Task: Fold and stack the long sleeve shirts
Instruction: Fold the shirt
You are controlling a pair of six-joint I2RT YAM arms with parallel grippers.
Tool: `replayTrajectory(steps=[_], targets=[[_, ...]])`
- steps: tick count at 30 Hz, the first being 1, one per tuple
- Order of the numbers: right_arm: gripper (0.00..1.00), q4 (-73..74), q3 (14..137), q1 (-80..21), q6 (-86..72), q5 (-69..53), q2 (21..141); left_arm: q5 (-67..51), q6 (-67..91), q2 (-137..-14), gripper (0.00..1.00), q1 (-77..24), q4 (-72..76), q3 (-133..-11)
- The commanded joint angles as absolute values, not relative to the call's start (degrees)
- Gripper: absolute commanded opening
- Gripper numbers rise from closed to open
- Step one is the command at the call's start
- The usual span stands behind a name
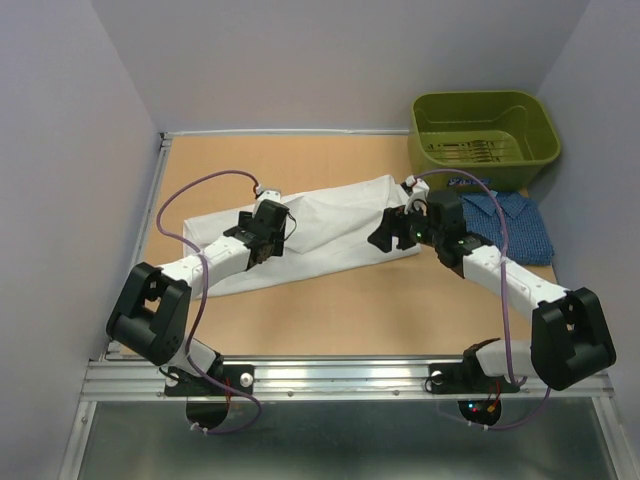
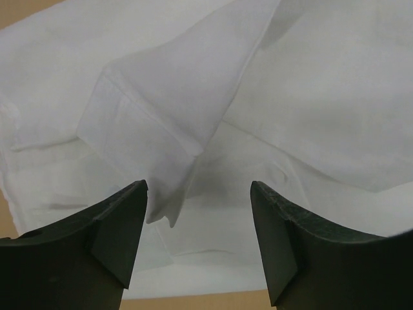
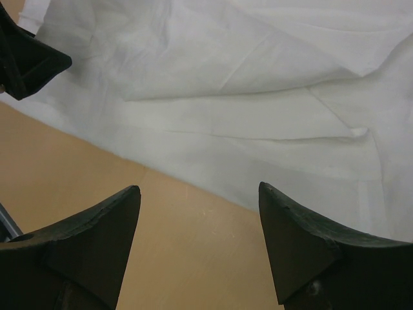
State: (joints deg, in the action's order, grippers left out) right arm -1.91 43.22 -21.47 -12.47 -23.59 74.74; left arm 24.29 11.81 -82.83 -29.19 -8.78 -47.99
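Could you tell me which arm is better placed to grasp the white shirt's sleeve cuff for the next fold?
Left, probably. The left gripper hangs open over the white shirt with the sleeve cuff just ahead of its fingers; the right gripper, also open, sits over the shirt's edge and bare table.

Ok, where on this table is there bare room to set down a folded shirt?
Two bare patches of the tan wooden table: the far-left stretch between the back wall and the plain white cloth shirt, and the near strip between that shirt and the metal rail. The far right is crowded: olive-green plastic bin, dark blue patterned shirt.
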Motion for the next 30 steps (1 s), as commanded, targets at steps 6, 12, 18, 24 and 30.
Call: replayTrajectory(steps=[6,12,18,24,30], targets=[[0.79,-3.9,42.6,-21.8,-12.3,-24.1,74.2,35.4,12.1,-86.7,0.40,-30.6,-11.4,-54.6],[0.79,-3.9,42.4,-21.9,-12.1,-23.6,73.9,34.4,14.1,-85.1,0.01,-31.1,-20.2,-61.6],[0.79,-4.0,42.9,-21.9,-11.7,-22.8,73.7,22.3,19.7,-81.7,0.00,-31.3,-38.3,-72.8],[0.79,-3.9,43.6,-21.9,-11.8,-22.9,73.8,16.5,23.4,-80.4,0.00,-28.8,-50.9,-78.1],[0.79,-4.0,44.2,-21.9,-12.0,-22.8,75.0,5.4,21.3,-80.0,0.01,-20.8,-48.2,-74.4]])
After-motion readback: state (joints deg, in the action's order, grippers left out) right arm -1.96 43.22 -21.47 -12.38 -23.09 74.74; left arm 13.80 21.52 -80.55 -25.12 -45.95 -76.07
